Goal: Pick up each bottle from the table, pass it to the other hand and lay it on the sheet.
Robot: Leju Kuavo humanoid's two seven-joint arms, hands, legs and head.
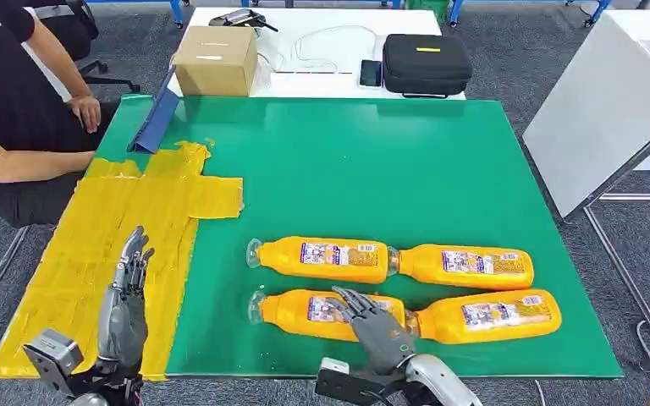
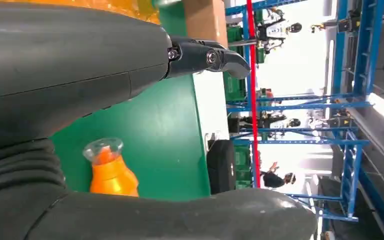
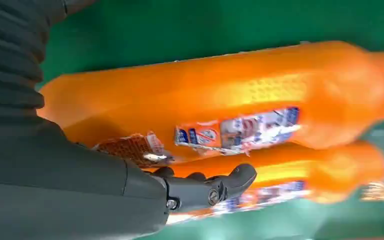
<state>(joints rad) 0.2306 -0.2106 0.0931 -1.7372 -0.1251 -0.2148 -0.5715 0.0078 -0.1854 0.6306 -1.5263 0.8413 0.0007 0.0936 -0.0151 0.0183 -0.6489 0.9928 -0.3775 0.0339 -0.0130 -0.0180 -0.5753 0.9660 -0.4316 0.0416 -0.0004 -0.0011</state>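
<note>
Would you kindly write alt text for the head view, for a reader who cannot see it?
Four orange bottles lie in two rows on a green table, and the robot's right hand rests over the near-left bottle. Its left hand hovers, fingers straight, over a yellow sheet. A seated person waits at the far left.
</note>
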